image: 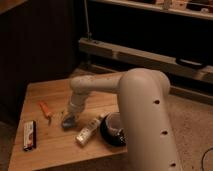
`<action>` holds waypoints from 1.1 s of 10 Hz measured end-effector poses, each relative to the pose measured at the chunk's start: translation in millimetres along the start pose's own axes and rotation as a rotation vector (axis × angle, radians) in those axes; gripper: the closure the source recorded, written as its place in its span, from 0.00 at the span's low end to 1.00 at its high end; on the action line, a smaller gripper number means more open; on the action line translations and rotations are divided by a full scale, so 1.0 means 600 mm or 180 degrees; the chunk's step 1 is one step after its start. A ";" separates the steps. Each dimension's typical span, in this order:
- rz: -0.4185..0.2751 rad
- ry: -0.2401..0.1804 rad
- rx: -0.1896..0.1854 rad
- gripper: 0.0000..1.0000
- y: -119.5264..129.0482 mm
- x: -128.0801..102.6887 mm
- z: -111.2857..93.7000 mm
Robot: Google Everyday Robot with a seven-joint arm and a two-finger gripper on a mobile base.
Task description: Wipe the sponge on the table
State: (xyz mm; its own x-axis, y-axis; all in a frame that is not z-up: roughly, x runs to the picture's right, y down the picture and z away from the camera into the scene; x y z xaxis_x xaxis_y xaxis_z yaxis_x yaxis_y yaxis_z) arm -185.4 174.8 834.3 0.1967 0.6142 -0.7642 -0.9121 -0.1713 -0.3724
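Note:
My white arm reaches from the lower right over the light-wood table (50,150). The gripper (70,118) hangs down near the table's middle, its tip at the table surface. A small bluish-grey sponge (68,121) sits right under the gripper's tip, pressed against the planks. The arm's big white forearm hides the table's right side.
An orange carrot-like piece (45,110) lies left of the gripper. A dark flat packet (30,135) lies near the front left edge. A white-silver oblong packet (89,130) and a pale cup (113,130) on a black plate sit just right of the gripper. Dark shelving stands behind.

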 end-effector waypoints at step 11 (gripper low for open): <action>0.0752 -0.0349 0.0203 1.00 -0.192 -0.141 -0.080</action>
State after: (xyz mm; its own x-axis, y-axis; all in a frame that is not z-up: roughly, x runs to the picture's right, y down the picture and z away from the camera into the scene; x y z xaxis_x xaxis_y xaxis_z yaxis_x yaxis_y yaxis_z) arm -79.4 105.4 916.5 -0.0613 0.6434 -0.7631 -0.9496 -0.2732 -0.1540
